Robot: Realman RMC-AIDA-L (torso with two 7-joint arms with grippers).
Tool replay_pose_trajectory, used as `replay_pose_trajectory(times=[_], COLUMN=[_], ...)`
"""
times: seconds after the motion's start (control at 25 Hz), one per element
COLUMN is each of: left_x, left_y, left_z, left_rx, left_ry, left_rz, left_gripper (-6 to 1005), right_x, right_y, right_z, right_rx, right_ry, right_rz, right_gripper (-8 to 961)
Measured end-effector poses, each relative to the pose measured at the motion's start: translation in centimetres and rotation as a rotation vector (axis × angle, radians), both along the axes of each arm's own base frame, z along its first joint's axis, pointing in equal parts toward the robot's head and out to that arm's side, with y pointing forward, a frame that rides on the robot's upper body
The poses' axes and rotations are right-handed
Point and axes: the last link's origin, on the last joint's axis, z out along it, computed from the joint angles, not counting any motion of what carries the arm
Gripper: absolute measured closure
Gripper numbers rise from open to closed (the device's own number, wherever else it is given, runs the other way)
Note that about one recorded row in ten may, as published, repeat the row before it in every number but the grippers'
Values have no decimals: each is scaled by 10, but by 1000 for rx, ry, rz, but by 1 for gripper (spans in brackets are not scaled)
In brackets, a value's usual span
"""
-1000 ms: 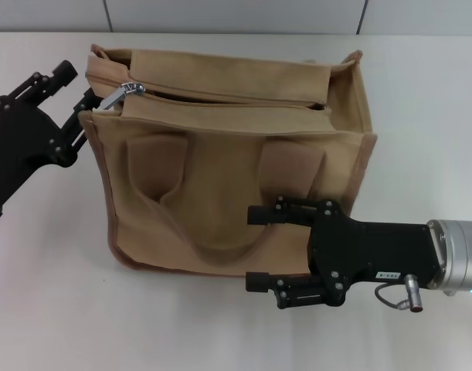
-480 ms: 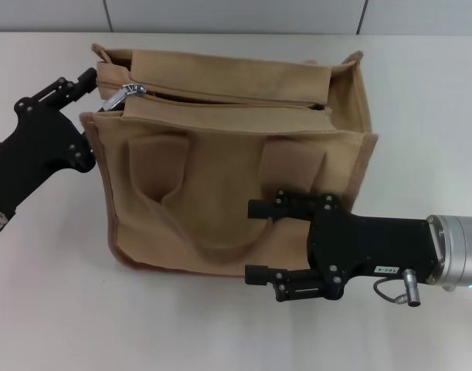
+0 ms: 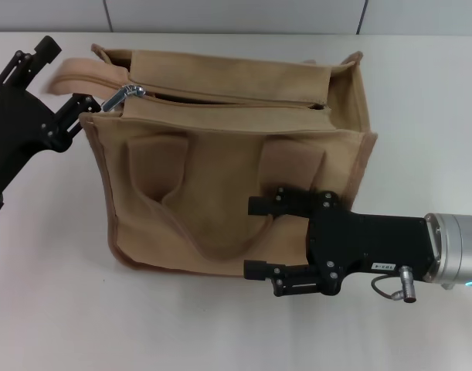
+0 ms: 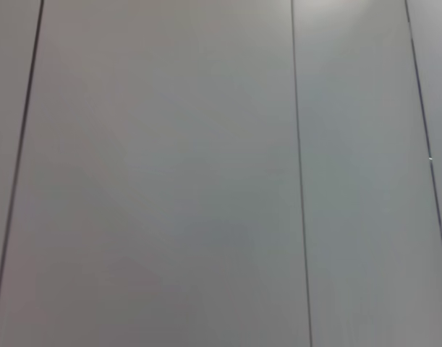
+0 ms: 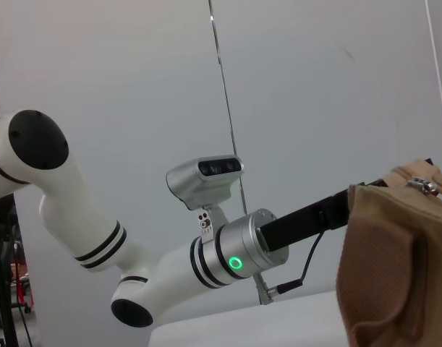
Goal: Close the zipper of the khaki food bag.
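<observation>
White table: zipper pull (image 3: 121, 95) beside left hand (image 3: 62, 85).

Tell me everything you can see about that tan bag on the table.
The khaki food bag is a boxy tote of tan canvas-like cloth with brownish piping, two matching strap handles and upright corner flaps. It rests on a white table. Its zipper runs across the top and gapes open, the silver pull tab sitting at the robot's-left end. The left gripper is at that end, close to the tab. The right gripper is open, its fingers straddling the bag's near lower edge.
</observation>
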Motion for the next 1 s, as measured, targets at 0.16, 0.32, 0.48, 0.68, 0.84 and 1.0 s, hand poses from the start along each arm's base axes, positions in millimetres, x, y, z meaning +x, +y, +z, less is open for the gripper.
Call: replay_pose_trajectory(times=[0.16,0.32,0.48,0.68,0.84,1.0], left_x=[1,1,-2,-3,-4,-3], left_y=[0,-5,-7,-10,-11,-11], left_z=[-2,-8,-9,-9,-10,-10], left_rx=[-1,37,70,82,80,78], left_ry=[22,76,50,45,46,46], left_rz=[-7,-26,6,15,16,15], left_gripper=[246,249,311,497,727,836], right_x=[-1,-1,-1,-1,-2,-2], right_y=[1,1,1,2,2,2], right_z=[0,0,0,0,0,0], right_rx=[1,2,7,9,9,9], right_ry=[-2,-2,-3,-2,-2,-2], right_rz=[1,4,10,11,14,13], right_gripper=[134,134,134,134,134,134])
